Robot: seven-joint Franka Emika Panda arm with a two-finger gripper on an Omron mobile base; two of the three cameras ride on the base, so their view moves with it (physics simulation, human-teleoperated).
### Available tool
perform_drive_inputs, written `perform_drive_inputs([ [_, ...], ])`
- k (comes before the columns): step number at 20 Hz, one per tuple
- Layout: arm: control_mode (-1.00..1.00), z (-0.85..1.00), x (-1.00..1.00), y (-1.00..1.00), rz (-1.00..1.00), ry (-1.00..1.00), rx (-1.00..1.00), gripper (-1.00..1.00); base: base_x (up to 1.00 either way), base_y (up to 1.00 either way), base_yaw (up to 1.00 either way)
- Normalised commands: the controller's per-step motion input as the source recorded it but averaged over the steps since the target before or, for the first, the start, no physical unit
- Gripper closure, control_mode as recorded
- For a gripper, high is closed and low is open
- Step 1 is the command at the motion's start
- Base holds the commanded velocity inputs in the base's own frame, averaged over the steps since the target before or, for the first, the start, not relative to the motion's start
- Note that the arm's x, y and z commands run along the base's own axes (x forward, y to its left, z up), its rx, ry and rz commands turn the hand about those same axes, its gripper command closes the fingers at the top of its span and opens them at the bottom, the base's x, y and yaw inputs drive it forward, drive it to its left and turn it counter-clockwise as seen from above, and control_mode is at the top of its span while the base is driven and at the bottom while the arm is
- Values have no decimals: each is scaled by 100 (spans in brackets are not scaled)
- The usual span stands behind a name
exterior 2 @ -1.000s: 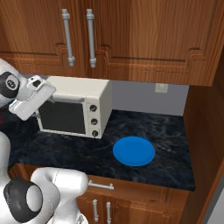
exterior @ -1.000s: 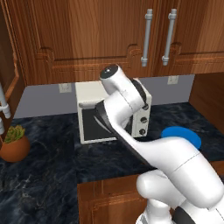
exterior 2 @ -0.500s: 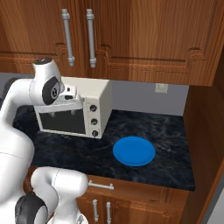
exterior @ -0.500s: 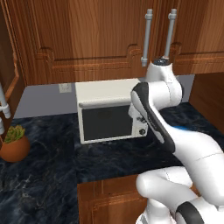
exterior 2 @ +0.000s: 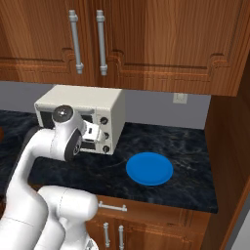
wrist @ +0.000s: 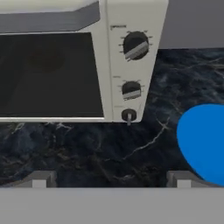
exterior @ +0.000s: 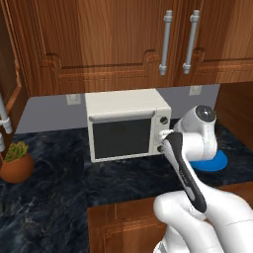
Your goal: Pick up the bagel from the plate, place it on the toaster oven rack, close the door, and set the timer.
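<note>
The cream-white toaster oven [exterior: 127, 129] stands on the dark counter with its door [wrist: 50, 74] shut, so the toaster oven rack is hidden behind the dark glass. Three knobs [wrist: 135, 44] run down its right panel. To the oven's right lies the blue plate [exterior 2: 149, 168], its top bare; the bagel is out of view. My gripper [wrist: 110, 181] hovers open and empty a short way in front of the knob panel, above the counter. The arm covers part of the plate [exterior: 213, 161] in the left base view.
Wooden wall cabinets with metal handles [exterior: 165, 42] hang above the oven. A potted plant [exterior: 16, 161] sits at the counter's far left. A wooden side wall [exterior 2: 229, 146] bounds the counter on the right. Bare marble counter [wrist: 109, 144] lies below the hand.
The arm has swung from the oven's glass front, up and across to the right, then down. The hand now faces the knob panel. The jaws stayed open.
</note>
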Motion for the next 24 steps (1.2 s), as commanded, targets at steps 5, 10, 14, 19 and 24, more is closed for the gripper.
perform_drive_inputs([
  [5,-100,-20,68,-22,-3,1,0,-100,0,0,0],
  [10,-100,-29,55,-27,0,2,0,-100,0,0,0],
  [14,-100,-25,45,-16,0,1,0,-100,0,0,0],
  [19,-100,-33,11,0,0,0,0,-100,0,0,0],
  [24,-100,-45,0,0,0,2,0,-100,0,0,0],
])
